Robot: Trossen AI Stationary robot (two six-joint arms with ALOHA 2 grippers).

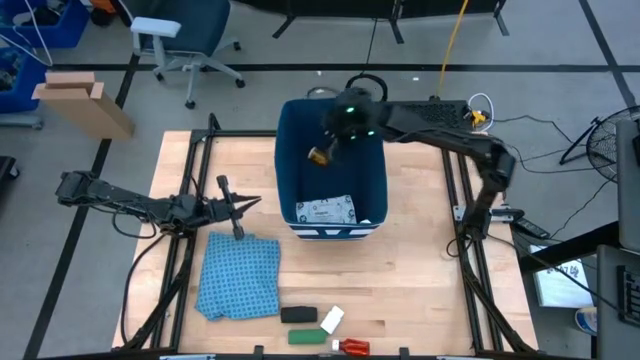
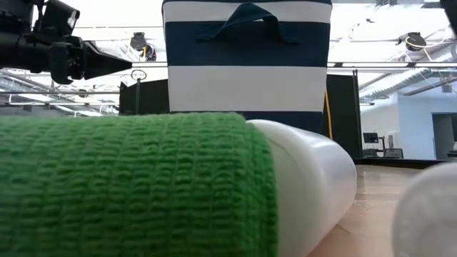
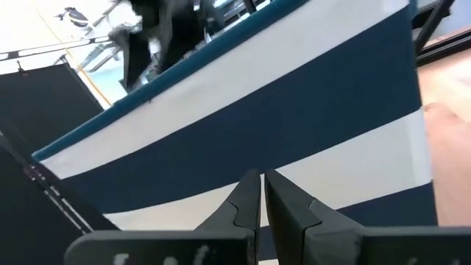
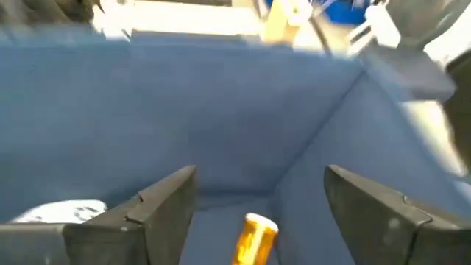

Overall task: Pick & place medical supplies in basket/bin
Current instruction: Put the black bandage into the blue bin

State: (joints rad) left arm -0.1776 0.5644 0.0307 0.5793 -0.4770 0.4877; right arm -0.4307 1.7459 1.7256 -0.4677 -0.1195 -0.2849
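- The left gripper (image 1: 238, 207) is held well up over the table just left of the bin, above the top edge of the blue patterned cloth (image 1: 238, 277); its fingers (image 3: 246, 202) are seen pressed almost together with nothing between them, pointed at the striped wall.
- A black oblong (image 1: 298, 315), a green oblong (image 1: 306, 337), a white oblong (image 1: 332, 319) and a red tube (image 1: 353, 346) are laid in a cluster at the near table edge, right of the cloth and well apart from the bin.
- The dark blue bin (image 1: 297, 140) is stood at the table's middle, its white-striped band (image 2: 246, 86) turned toward the near edge.
- A flat white printed packet (image 1: 326, 210) is laid on the bin floor against the striped side.
- A small orange bottle (image 4: 255, 237) is seen inside the bin, free of the fingers.
- The right gripper (image 4: 261, 206) is held over the bin's far half, its fingers spread wide and empty.
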